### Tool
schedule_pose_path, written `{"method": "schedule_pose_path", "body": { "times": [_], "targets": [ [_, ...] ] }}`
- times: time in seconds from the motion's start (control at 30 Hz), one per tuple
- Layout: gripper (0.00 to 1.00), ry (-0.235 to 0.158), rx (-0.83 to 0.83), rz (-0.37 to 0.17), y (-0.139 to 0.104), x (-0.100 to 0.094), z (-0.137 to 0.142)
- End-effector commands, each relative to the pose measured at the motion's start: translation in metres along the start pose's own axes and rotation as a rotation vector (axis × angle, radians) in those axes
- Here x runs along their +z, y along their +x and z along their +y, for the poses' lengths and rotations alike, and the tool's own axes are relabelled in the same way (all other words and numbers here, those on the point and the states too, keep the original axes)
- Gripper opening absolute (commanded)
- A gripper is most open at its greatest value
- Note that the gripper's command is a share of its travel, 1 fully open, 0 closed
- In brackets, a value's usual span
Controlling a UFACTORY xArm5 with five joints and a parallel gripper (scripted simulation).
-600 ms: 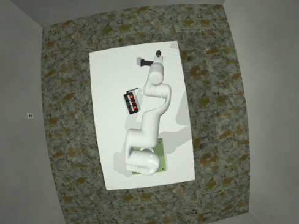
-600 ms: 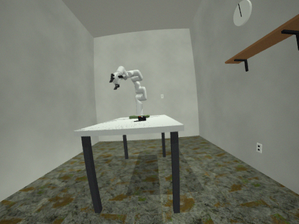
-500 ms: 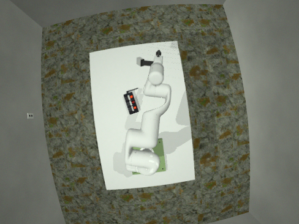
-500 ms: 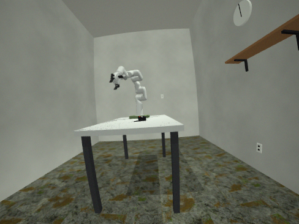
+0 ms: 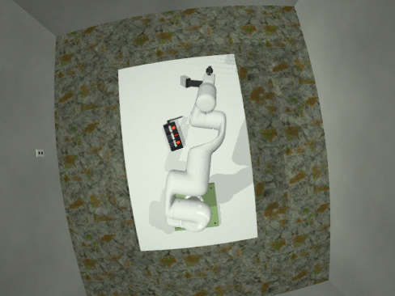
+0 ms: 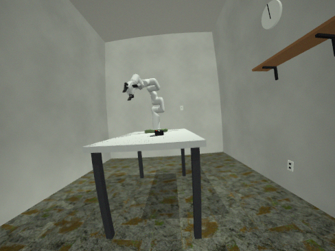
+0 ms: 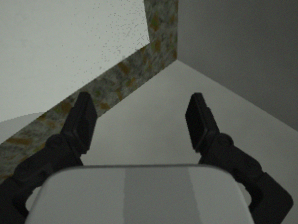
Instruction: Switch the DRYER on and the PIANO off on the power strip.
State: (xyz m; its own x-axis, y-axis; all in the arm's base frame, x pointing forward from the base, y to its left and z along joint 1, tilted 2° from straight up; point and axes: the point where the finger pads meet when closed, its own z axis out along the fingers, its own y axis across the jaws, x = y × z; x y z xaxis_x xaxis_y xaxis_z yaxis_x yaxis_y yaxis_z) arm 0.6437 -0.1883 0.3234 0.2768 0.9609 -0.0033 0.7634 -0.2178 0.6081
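The black power strip [image 5: 174, 136] [image 6: 158, 132] lies flat on the white table [image 5: 146, 101] [image 6: 171, 138], left of the arm's middle. In the overhead view three red-lit switches show in a row along it. Its labels are too small to read. My gripper [image 5: 209, 70] [image 6: 128, 92] [image 7: 141, 103] is open and empty. It hangs high above the table's far end, well away from the strip. In the wrist view the fingers frame only the table corner, floor and wall; the strip is out of that view.
The arm's base stands on a green plate [image 5: 213, 204] [image 6: 155, 130] at the other end of the table. A wooden shelf [image 6: 295, 46] and a clock [image 6: 271, 14] are on the right wall.
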Motion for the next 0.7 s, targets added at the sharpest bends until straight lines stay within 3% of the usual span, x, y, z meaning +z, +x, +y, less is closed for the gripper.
{"method": "schedule_pose_path", "body": {
  "times": [0.0,0.17,0.33,0.37,0.43,0.5,0.57,0.63,0.67],
  "targets": [
    [1.00,-0.004,-0.002,0.000,0.000,-0.002,0.002],
    [1.00,0.031,-0.078,0.009,0.009,0.006,-0.010],
    [1.00,0.139,-0.318,0.051,0.036,0.025,-0.048],
    [1.00,0.139,-0.318,0.051,0.036,0.025,-0.048],
    [1.00,0.200,-0.462,0.084,0.051,0.035,-0.072],
    [1.00,0.200,-0.462,0.084,0.051,0.035,-0.072],
    [1.00,0.267,-0.625,0.131,0.068,0.045,-0.100],
    [1.00,0.268,-0.628,0.131,0.068,0.045,-0.100],
    [1.00,0.303,-0.717,0.161,0.077,0.049,-0.115]
  ]
}}
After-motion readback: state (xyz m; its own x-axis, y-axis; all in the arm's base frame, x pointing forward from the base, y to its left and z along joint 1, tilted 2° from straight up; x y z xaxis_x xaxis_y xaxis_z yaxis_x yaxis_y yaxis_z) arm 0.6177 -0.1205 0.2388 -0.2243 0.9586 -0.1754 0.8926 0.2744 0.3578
